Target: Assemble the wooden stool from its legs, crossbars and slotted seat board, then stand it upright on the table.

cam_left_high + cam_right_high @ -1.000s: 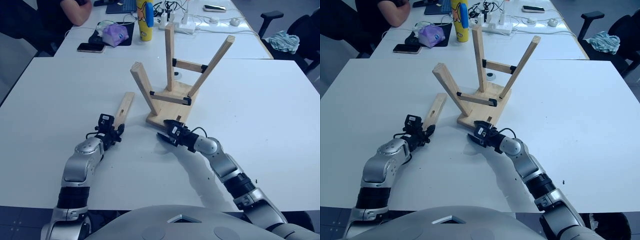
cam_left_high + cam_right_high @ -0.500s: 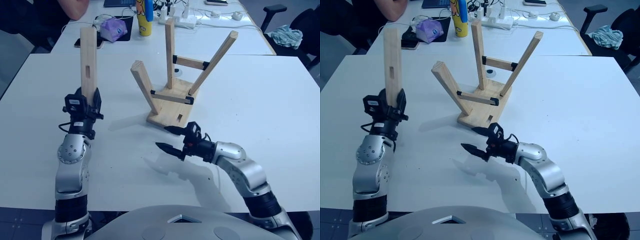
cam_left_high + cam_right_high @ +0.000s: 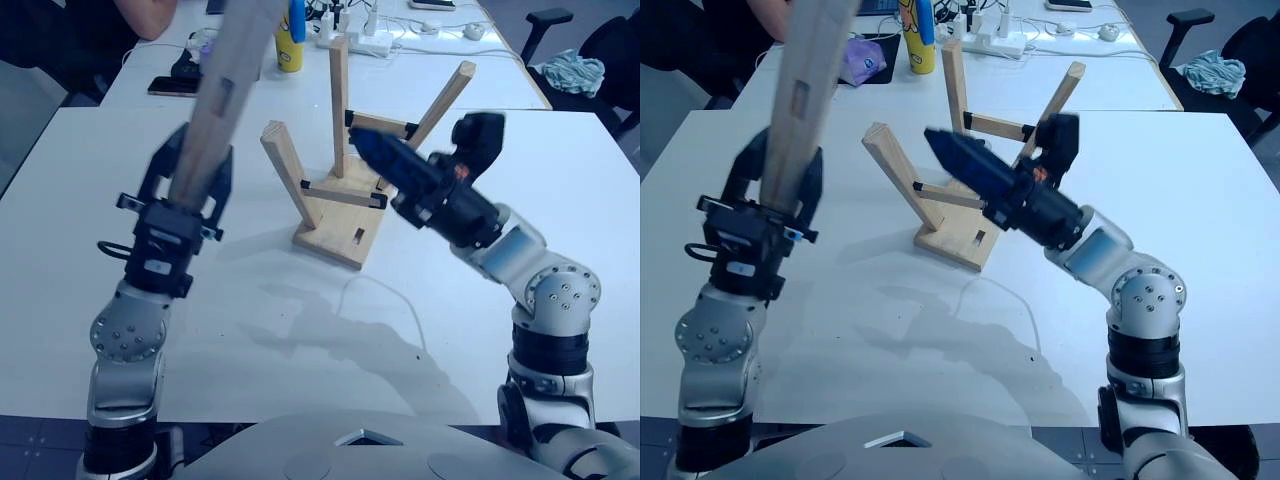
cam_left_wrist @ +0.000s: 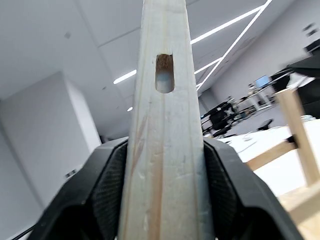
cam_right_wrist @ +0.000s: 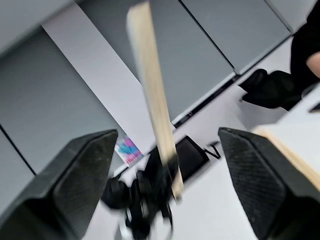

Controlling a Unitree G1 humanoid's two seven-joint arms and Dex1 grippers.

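Observation:
The partly built stool (image 3: 345, 195) lies upside down on the white table (image 3: 520, 200). Its seat board (image 3: 333, 238) rests flat, with three legs and black-tipped crossbars pointing up. My left gripper (image 3: 188, 193) is raised to the left of the stool. It is shut on a loose wooden leg (image 3: 228, 75) that points away from me, sloping gently up. In the left wrist view the leg (image 4: 162, 150) sits between the black fingers (image 4: 112, 192), slot hole facing the camera. My right gripper (image 3: 375, 152) hangs open in the air in front of the stool, its fingers (image 5: 80, 175) spread wide.
A second table behind carries a yellow bottle (image 3: 290, 50), a phone (image 3: 178, 87) and a power strip (image 3: 365, 45). A chair with a cloth (image 3: 575, 75) stands at the far right. A person sits at the far left corner.
My left gripper picked the loose leg off the table, tilted its far end up and lifted it higher. My right gripper left the seat board's near edge, opened and rose in front of the stool.

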